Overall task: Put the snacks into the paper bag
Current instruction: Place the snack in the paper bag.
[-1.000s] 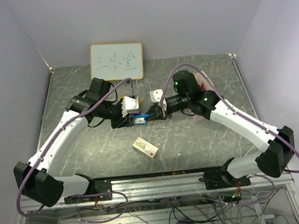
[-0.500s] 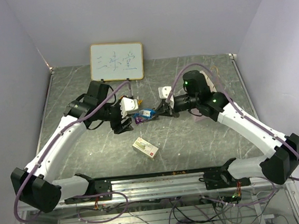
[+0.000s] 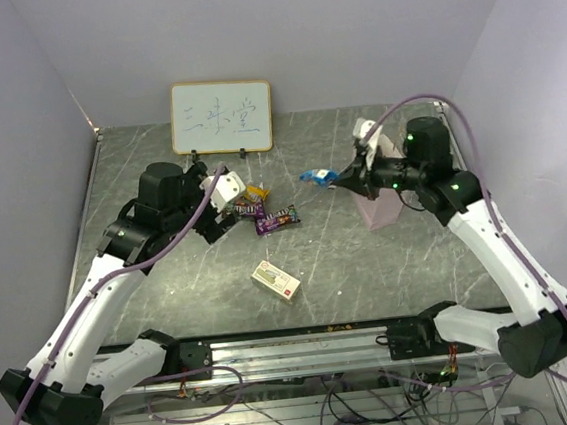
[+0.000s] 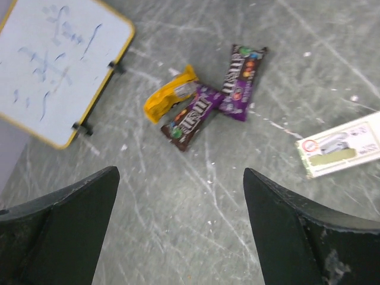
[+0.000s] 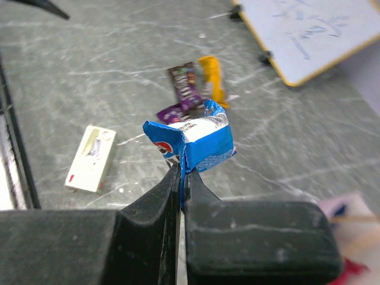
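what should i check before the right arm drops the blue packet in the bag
1. blue packet clamped in right tool: ok
2. packet above the bag: not ok, it hangs beside it
3. bag mouth open: cannot tell, the arm hides it
4. left tool open and empty: ok
5. left tool apart from the right tool: ok

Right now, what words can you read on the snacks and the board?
Brown packet: "m&m's", blurry, only a likely reading.
Purple packet: same style of lettering, likely "m&m's" too.
Board: blue handwritten signs, not clear enough to read.
White box: print too small.
Blue packet, yellow packet: nothing readable.
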Controlling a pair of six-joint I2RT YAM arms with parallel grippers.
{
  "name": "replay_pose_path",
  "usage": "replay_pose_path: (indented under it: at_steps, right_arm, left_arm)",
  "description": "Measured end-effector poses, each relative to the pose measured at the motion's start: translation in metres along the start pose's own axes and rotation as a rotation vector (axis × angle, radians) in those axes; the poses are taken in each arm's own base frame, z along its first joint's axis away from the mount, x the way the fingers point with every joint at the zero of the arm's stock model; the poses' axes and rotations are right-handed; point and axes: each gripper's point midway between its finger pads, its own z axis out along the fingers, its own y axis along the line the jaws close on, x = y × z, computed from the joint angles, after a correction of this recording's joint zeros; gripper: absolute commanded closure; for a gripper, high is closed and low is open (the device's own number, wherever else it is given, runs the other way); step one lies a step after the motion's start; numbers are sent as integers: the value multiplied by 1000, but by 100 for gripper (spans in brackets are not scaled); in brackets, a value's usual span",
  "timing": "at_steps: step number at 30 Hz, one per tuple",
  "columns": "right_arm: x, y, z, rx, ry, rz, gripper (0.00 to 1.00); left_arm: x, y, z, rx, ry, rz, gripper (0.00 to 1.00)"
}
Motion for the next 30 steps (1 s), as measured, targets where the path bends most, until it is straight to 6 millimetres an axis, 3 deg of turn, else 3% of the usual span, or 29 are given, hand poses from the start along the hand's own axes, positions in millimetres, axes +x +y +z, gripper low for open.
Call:
replay_pose_path:
  at_steps: [10,18,24,30]
  right_arm:
    - [-34,-60,-75,388,-69,114,100]
    - [-29,-96,-130,661,-81,221,100]
    - [-21,-107,-145,738,-81,279,100]
    - [-22,-105,-143,717,-94,300,100]
  left_arm:
    - [23,42,-10,-257,84,-109,1]
    - [33,54,-16,-337,94,-166,1]
    - [33,53,-18,-346,78,-168,1]
    - [31,52,-23,-357,60,-164,1]
